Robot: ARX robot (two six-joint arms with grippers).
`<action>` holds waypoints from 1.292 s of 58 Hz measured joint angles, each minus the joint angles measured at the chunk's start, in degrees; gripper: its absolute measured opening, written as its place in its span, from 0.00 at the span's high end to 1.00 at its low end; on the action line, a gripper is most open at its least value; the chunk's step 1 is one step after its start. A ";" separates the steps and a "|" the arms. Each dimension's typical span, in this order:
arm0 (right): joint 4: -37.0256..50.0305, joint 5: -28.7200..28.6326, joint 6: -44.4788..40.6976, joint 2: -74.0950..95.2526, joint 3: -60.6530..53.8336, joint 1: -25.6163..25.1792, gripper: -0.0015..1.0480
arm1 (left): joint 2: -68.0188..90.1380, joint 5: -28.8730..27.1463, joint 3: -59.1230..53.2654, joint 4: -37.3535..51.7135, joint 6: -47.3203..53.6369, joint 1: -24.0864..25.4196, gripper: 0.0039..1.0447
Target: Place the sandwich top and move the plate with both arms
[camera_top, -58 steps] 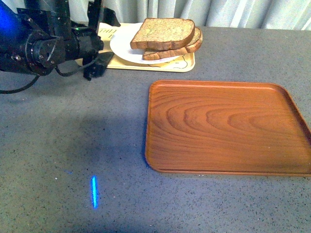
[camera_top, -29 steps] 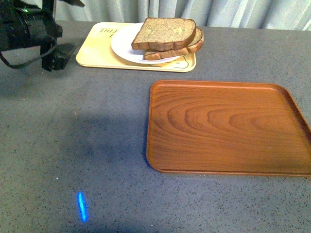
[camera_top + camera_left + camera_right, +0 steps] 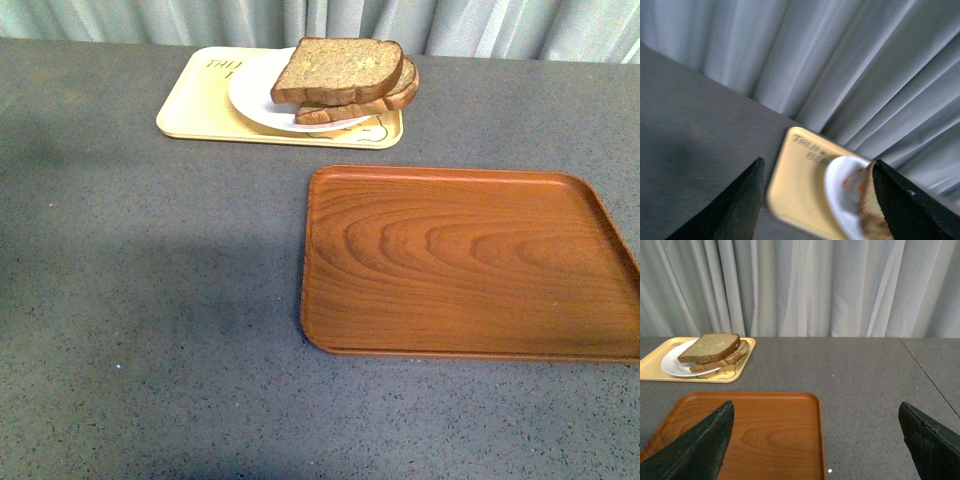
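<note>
The sandwich top point(image 3: 338, 70), a speckled brown bread slice, lies on the stack above the domed slice point(image 3: 395, 92) on the white plate point(image 3: 252, 95). It also shows in the right wrist view point(image 3: 710, 348), with the plate point(image 3: 674, 364) under it. Neither arm shows in the front view. My left gripper point(image 3: 817, 200) is open and empty, blurred, with the plate point(image 3: 837, 185) between its fingers' lines of sight. My right gripper point(image 3: 815, 440) is open and empty, well back from the sandwich, short of the wood tray.
The plate rests on a pale yellow tray point(image 3: 200, 105) at the back of the grey table. A brown wood-grain tray point(image 3: 465, 260) lies in front of it to the right, also in the right wrist view point(image 3: 765, 435). Pale curtains point(image 3: 815, 285) hang behind the table.
My left arm has drawn back to the left and left the front view. The blue light streak on the table is gone. The sandwich and trays have not moved.
</note>
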 joint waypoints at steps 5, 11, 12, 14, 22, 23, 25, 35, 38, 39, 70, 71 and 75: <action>0.00 -0.02 0.00 0.00 0.00 0.00 0.09 | -4.22 0.46 -4.72 0.00 4.66 0.44 0.75; 0.00 0.00 0.00 0.00 0.00 -0.02 0.09 | -8.07 1.09 -8.83 -0.68 6.95 1.05 0.92; 0.00 0.00 0.00 0.00 0.00 0.00 0.09 | -9.05 1.16 -9.57 -0.92 7.10 1.22 0.95; 0.00 0.00 0.00 0.00 0.00 0.00 0.09 | -10.54 2.97 -10.56 -1.25 7.32 2.16 0.99; 0.00 0.00 0.00 0.00 0.00 0.00 0.09 | -18.67 4.17 -15.52 -4.33 8.11 4.31 0.99; 0.00 -0.02 0.00 0.00 0.00 -0.02 0.09 | -19.10 4.20 -15.78 -4.57 8.11 4.31 0.99; 0.00 -0.02 0.00 0.00 0.00 0.00 0.09 | -20.92 4.28 -16.74 -5.51 8.22 4.31 0.99; 0.00 0.00 0.00 0.00 0.00 0.00 0.09 | -29.18 4.28 -19.98 -10.45 8.37 4.31 0.99; 0.00 0.00 0.00 0.00 0.00 0.00 0.09 | -32.48 4.31 -21.05 -12.74 8.44 4.31 0.99; 0.00 0.00 0.00 0.00 0.00 -0.02 0.09 | -32.96 4.31 -21.18 -13.09 8.44 4.31 0.99; 0.00 -0.02 0.00 0.00 0.00 -0.02 0.09 | -56.30 4.28 -24.50 -32.41 8.50 4.31 0.99; 0.00 0.00 0.00 0.00 0.00 -0.02 0.09 | -57.09 4.28 -24.50 -33.14 8.50 4.31 0.99; 0.00 0.00 0.00 0.00 0.00 0.00 0.09 | -59.74 4.31 -24.52 -35.58 8.50 4.31 0.99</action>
